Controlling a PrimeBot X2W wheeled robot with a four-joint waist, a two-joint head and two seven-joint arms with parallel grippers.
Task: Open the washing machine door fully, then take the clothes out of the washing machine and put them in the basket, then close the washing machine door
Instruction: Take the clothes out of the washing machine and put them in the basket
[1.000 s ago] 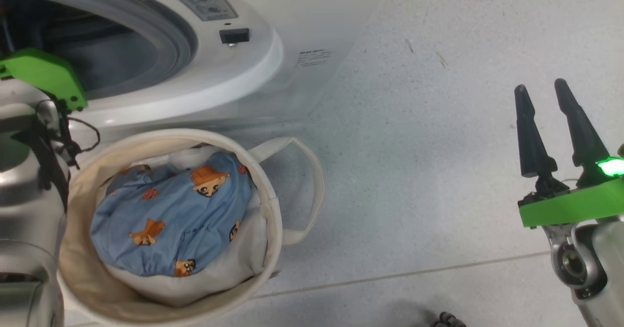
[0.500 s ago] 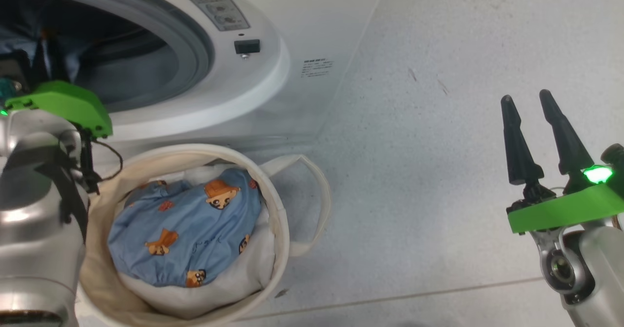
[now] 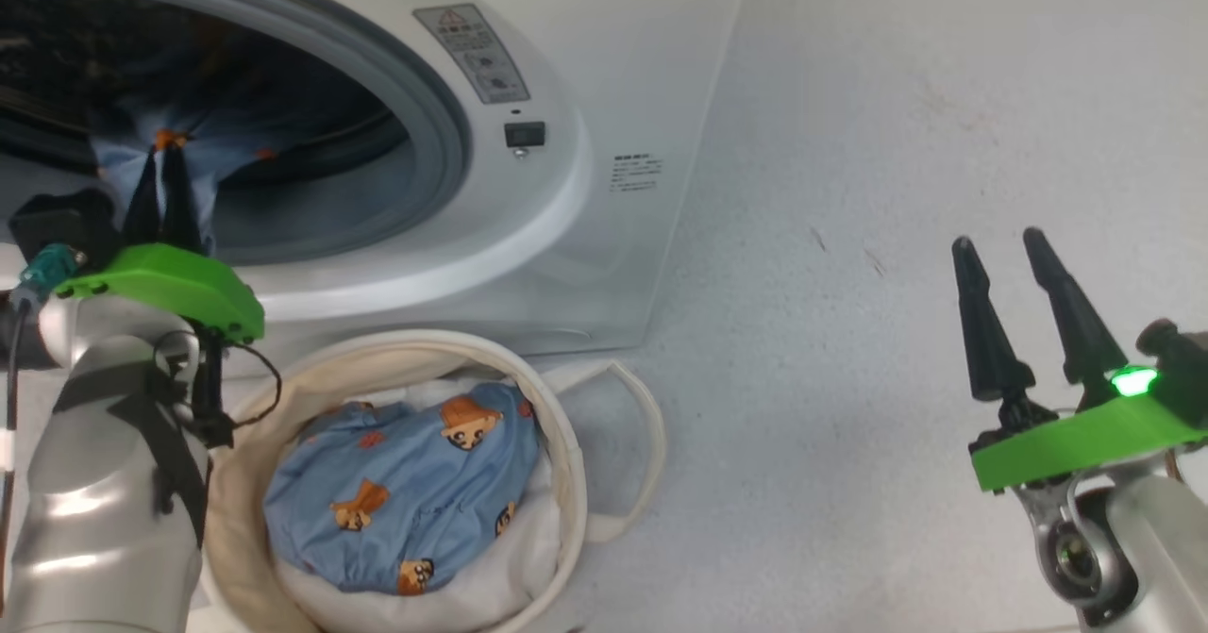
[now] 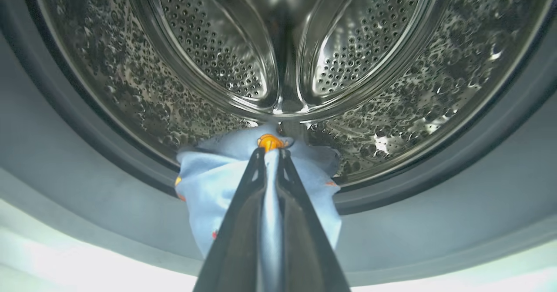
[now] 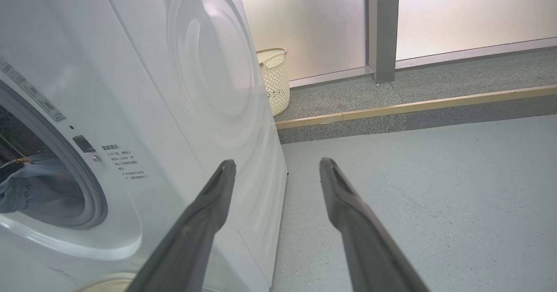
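Note:
The white washing machine (image 3: pixel 566 237) stands with its drum mouth uncovered; the washing machine door is out of view. At the mouth's lower rim my left gripper (image 3: pixel 162 166) is shut on a bunch of the light blue clothes (image 3: pixel 118 157). In the left wrist view its fingertips (image 4: pixel 272 152) pinch that fabric (image 4: pixel 209 179) before the steel drum. Below the mouth, the cream basket (image 3: pixel 574 482) holds another blue printed garment (image 3: pixel 406 491). My right gripper (image 3: pixel 996 246) hangs open over the floor at the right, fingers (image 5: pixel 209 213) spread with nothing between them.
A white sheet (image 3: pixel 510 567) lines the basket under the garment. Grey floor (image 3: pixel 849 190) stretches right of the machine. Beyond the machine's side panel (image 5: pixel 209 87), a perforated cream plastic hamper (image 5: pixel 274 81) stands by a raised step (image 5: pixel 391 109) and frosted panels.
The head view has shifted, so the whole scene sits lower and further right. Against the machine, my left gripper has drawn back toward the drum mouth with the blue fabric. The right gripper stays open.

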